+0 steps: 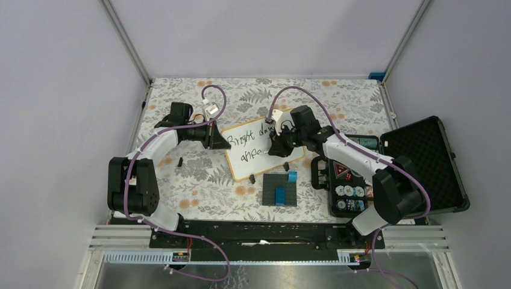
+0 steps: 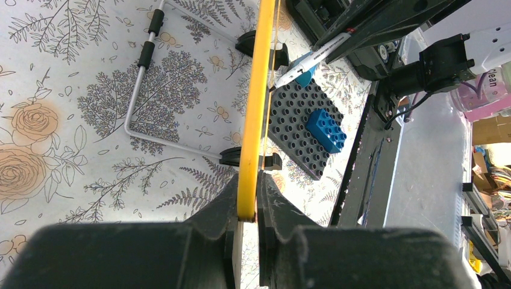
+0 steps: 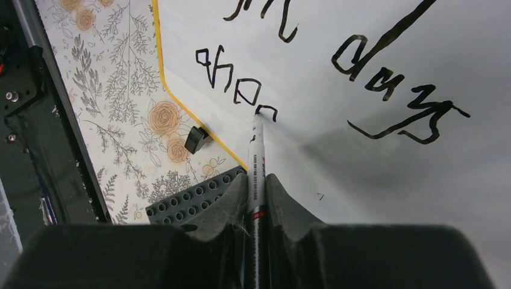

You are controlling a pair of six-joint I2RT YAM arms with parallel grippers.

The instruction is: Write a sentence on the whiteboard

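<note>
The whiteboard (image 1: pixel 259 150) lay near the middle of the flower-patterned desk (image 1: pixel 199 180), turned at a slant between the 2 arms. The left fingers (image 1: pixel 218 139) were closed on its left edge. In the left wrist view these fingers (image 2: pixel 228 205) pinched the thin orange-yellow frame of the whiteboard (image 2: pixel 256 90), seen edge-on, with 2 small black feet showing along it.

The right fingers (image 1: pixel 278 143) were over the board's right half, shut on a slim white marker (image 3: pixel 258 156). In the right wrist view the fingers (image 3: pixel 232 198) clamped the marker's barrel, and its dark tip touched the white surface of the whiteboard (image 3: pixel 361 180) at the end of the lower line of writing. The sentence (image 1: pixel 250 141) ran in 2 lines of dark handwriting (image 3: pixel 385 78), "Bright days" above and a shorter word starting "ahea" below. The stroke at the tip was too small to read.

Just beside the board's near corner sat a dark grey brick plate (image 1: pixel 280 191) with a blue brick (image 1: pixel 281 195) on it and a lighter blue brick (image 1: pixel 293 176) at its far edge. An open black case (image 1: pixel 416 168) with poker chips lay at the right of the desk, under the right arm
</note>
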